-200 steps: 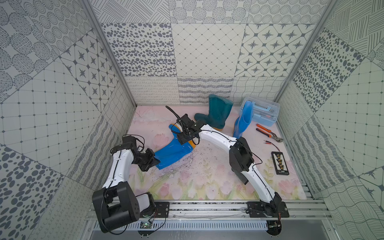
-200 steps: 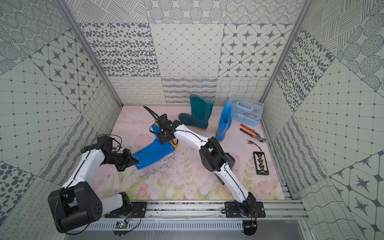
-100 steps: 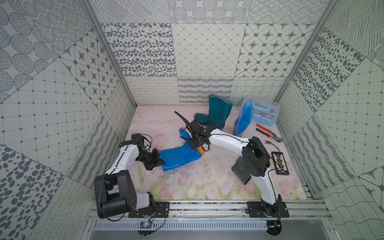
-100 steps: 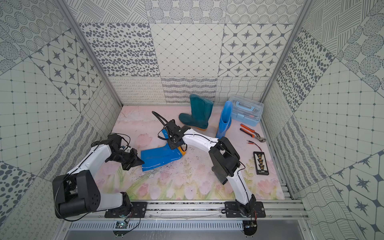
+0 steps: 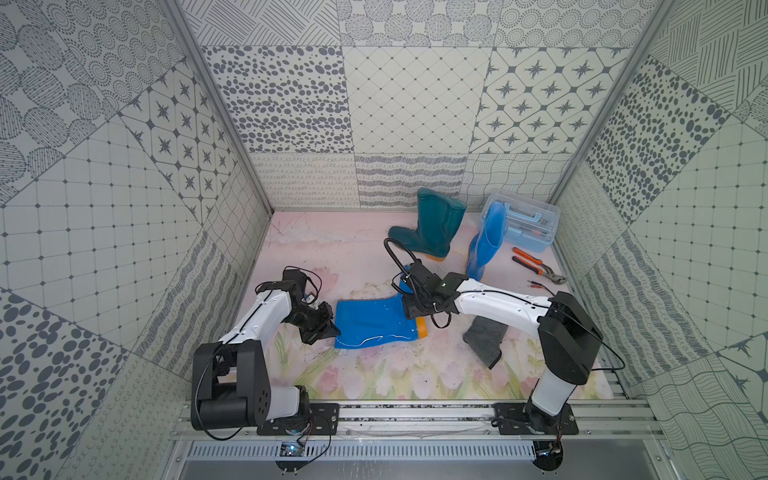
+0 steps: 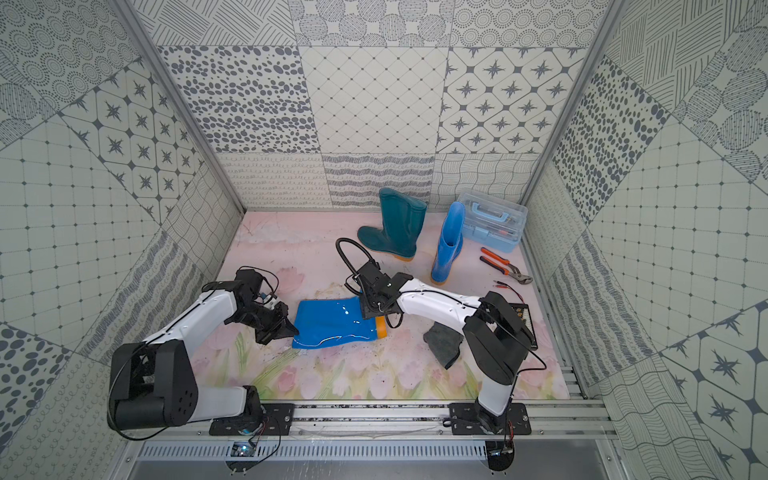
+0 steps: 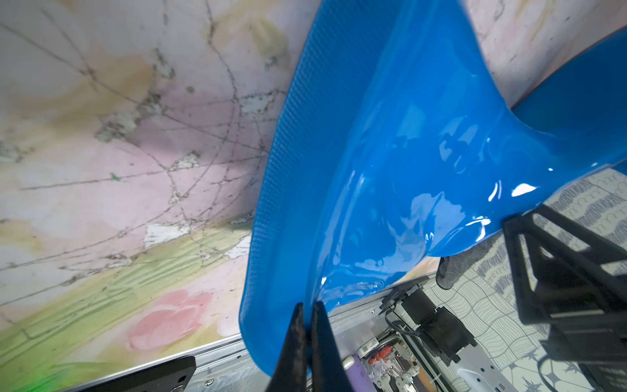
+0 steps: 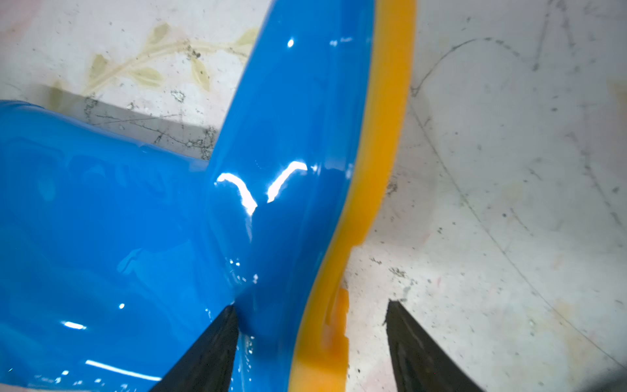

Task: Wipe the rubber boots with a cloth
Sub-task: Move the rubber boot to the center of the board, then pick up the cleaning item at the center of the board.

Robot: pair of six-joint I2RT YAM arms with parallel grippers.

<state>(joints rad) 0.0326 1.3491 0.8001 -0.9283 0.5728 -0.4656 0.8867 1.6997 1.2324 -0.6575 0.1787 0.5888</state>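
One blue boot (image 5: 374,322) (image 6: 332,322) lies on its side mid-floor in both top views. My left gripper (image 5: 332,330) (image 7: 308,305) is shut on the rim of its shaft. My right gripper (image 5: 411,309) (image 8: 311,304) stands open astride its heel: one finger (image 8: 210,346) rests against the blue ankle, the other is clear of the orange sole (image 8: 390,135). The dark grey cloth (image 5: 484,338) (image 6: 442,343) lies loose on the floor under my right forearm. A teal boot (image 5: 436,226) and a second blue boot (image 5: 486,241) stand upright at the back.
A clear plastic toolbox (image 5: 528,226) sits in the back right corner, right behind the standing blue boot. Orange-handled pliers (image 5: 536,266) and thin red probes (image 5: 540,284) lie along the right wall. A black tray (image 6: 523,320) lies behind my right elbow.
The lying blue boot has slid rightwards with both grippers at it. My right elbow has swung right and towards the front, and the cloth now shows on the floor left of it.
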